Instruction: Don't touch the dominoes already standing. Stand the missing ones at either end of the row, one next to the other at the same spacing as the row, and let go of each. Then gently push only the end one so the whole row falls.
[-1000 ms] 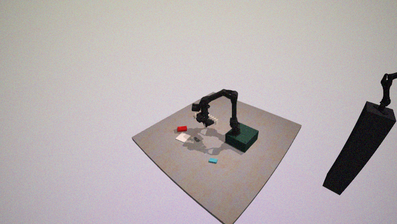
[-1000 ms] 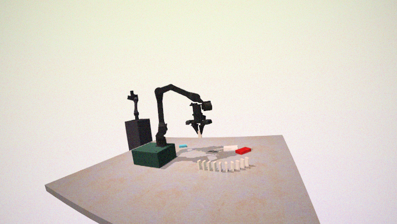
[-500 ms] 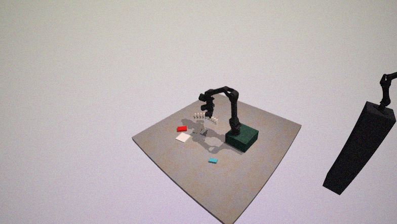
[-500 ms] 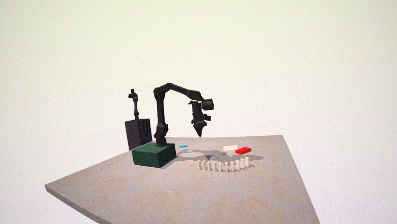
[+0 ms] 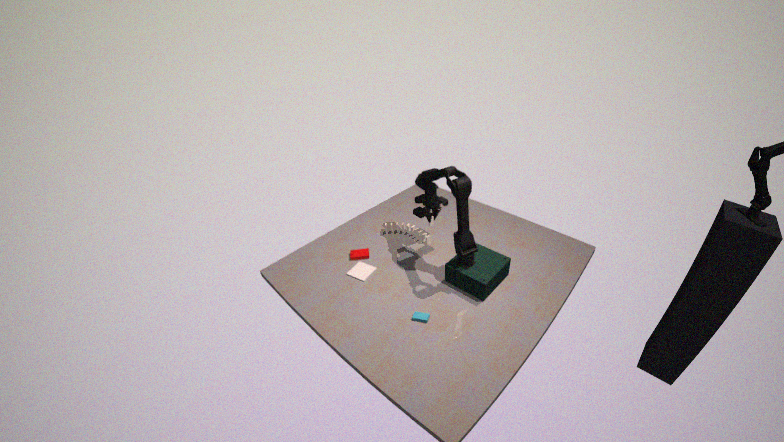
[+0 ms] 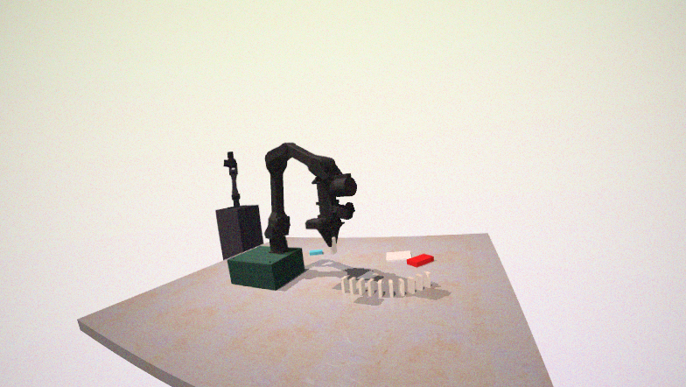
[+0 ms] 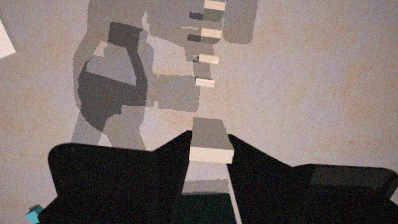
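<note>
Pincer point(image 5: 430, 219) point(image 6: 333, 243) point(image 7: 208, 138) nearly closed, gripping one pale domino point(image 6: 333, 245) point(image 7: 211, 154) upright (clear of the table point(image 5: 351, 329) point(image 6: 288, 336) point(image 7: 300, 100)), curved row point(image 5: 405, 229) point(image 6: 390, 287) point(image 7: 210, 59) standing, lower right of centre in the exterior view, red block point(image 5: 359, 254) point(image 6: 420, 260) behind.

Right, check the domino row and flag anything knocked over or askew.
Nothing stands out: the domino row curves but stands upright, none visibly toppled, and the gripper holds another domino above the table.

cream domino point(image 6: 333, 245) point(image 7: 211, 154): upright, raised | cream dominoes point(image 5: 405, 228) point(image 6: 380, 288) point(image 7: 211, 33): standing, curved row, on tabletop
</note>
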